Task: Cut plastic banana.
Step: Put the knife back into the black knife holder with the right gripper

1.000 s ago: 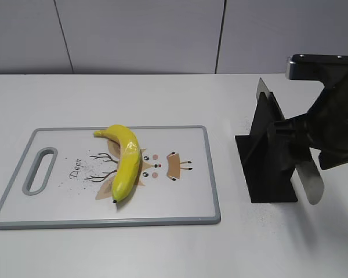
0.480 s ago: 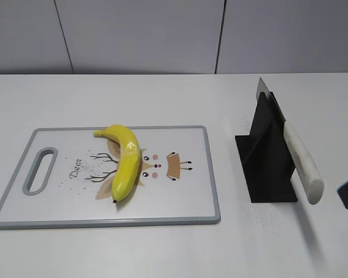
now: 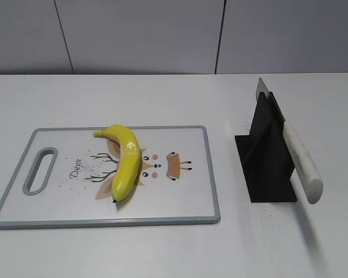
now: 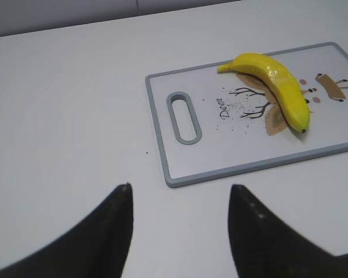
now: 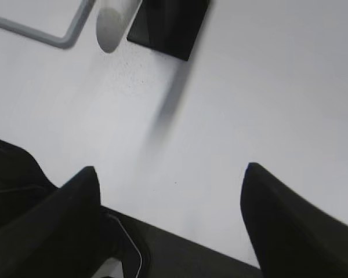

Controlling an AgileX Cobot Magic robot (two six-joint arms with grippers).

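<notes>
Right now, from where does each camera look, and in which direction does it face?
Exterior view: in front of the table, slanting down at the cutting board, plastic banana and knife in its black stand; no robot part shows.
Left wrist view: low above the table, facing the board and banana; the open left gripper shows.
Right wrist view: looks down at bare table beside the stand; the open right gripper shows.
Shared: exterior and left wrist both show the banana.
</notes>
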